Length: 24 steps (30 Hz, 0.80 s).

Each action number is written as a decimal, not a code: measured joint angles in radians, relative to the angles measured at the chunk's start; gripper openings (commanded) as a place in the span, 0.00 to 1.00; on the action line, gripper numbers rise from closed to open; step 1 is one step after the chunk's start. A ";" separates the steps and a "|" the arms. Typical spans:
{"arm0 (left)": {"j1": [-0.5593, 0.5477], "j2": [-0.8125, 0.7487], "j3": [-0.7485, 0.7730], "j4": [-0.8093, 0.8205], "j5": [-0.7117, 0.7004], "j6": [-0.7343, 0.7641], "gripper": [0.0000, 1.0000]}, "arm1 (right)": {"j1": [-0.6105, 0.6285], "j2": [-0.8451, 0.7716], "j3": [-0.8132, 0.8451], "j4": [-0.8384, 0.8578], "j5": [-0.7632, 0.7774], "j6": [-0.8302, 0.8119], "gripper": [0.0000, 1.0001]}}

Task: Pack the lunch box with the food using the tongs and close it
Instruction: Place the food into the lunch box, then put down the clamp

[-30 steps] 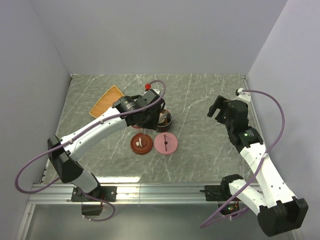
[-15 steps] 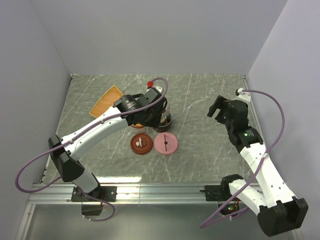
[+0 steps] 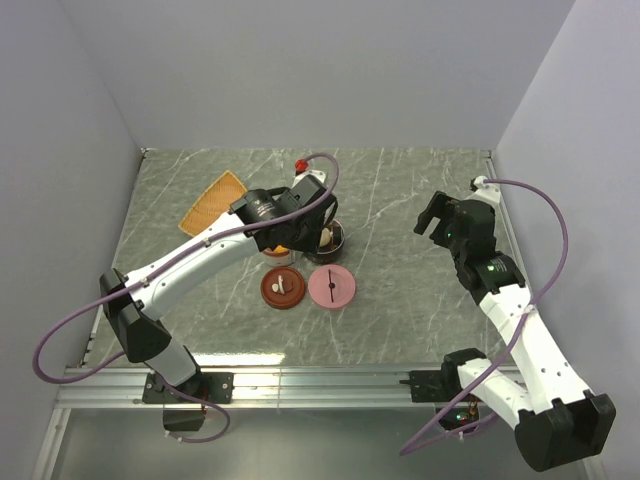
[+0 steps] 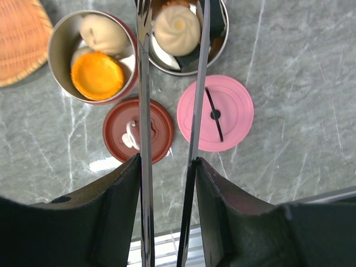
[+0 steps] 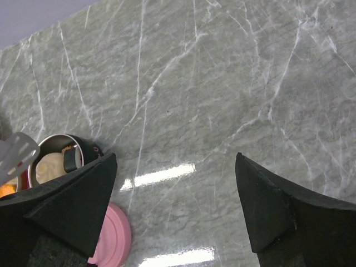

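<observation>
The left gripper [image 4: 167, 161] is clenching its two black fingers [image 4: 111, 194] on the tongs [image 4: 144, 100], pressing the two thin shiny arms part way together. The tongs are pointing out over two tins on the counter [image 4: 300, 111]. Their tips are sitting on either side of a pale round bun [image 4: 177, 29] over the dark tin [image 4: 173, 70] — I cannot tell if the tips are touching it, or if the bun is resting in the tin or hanging just above it. A dark piece [image 4: 214, 22] is showing beside that bun. The red tin [image 4: 53, 50] just beside it is holding another bun [image 4: 103, 33] and an orange piece [image 4: 97, 75]. Nearer the arms, a brown lid [image 4: 119, 139] and a pink lid [image 4: 228, 111] are lying flat on the counter, and the orange plate [image 4: 16, 44] is sitting off past the red tin. The right gripper [image 5: 176, 161] is waiting well apart on the other side, with its fingers [image 5: 78, 206] spread wide and nothing between them. The bun is looking soft and light, so I am thinking a gentle squeeze is best — too hard and it is going to squash, too loose and it is going to roll out, since it is round and smooth. The best place to hold it is across its fat middle, not near the top. The tongs are looking thin, springy and slippery, so the fingers are needing to press them evenly or they could twist. The lids are looking light and flat, and probably easiest to take by the edge.
</observation>
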 measured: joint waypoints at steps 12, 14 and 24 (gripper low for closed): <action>0.297 -0.201 -0.138 0.039 0.000 0.045 0.47 | 0.000 0.014 0.000 0.011 -0.004 0.000 0.93; 0.399 -0.249 -0.178 0.057 0.002 0.073 0.48 | 0.000 0.018 0.000 0.016 -0.007 0.000 0.93; 0.883 -0.367 -0.407 0.227 0.120 0.299 0.46 | 0.000 0.037 0.000 0.022 -0.014 0.000 0.93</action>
